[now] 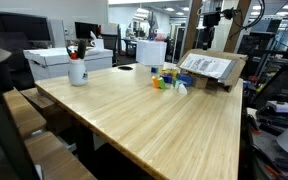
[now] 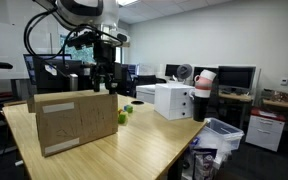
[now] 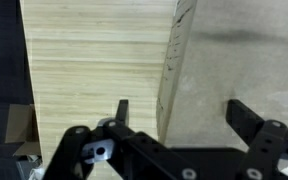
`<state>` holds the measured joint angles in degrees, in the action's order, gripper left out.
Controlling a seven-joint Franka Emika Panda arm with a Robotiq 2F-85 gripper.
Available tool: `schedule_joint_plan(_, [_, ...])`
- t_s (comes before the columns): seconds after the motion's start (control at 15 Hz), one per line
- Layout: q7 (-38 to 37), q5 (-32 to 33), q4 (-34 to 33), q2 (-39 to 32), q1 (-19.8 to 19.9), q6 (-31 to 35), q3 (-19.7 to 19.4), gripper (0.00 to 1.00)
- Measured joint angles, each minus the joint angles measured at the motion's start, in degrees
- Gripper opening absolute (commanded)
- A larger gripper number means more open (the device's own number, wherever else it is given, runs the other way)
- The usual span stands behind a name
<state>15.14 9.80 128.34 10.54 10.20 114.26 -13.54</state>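
My gripper (image 3: 184, 112) is open and empty, with its two black fingers spread wide. It hangs above a brown cardboard box (image 3: 234, 65), and the box's upright wall edge (image 3: 170, 60) runs between the fingers. The box stands on the light wooden table (image 3: 89, 60). In both exterior views the gripper (image 1: 206, 38) (image 2: 104, 80) is above the box (image 1: 216, 68) (image 2: 77, 122), apart from it.
Small colourful objects (image 1: 167, 78) lie beside the box; a green one (image 2: 124, 115) shows at its corner. A white mug with pens (image 1: 77, 70) stands on the table. A white box (image 2: 172, 100), monitors and a bin (image 2: 219, 135) stand around the table.
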Motion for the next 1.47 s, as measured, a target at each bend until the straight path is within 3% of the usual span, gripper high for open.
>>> schedule_joint_plan(1.07, [-0.22, -2.47, -2.62, -3.92, -0.05, 9.57, 1.3, 1.0])
schedule_joint_plan(1.47, [-3.41, -2.47, -4.07, -5.67, -0.08, 12.05, 2.48, 1.0])
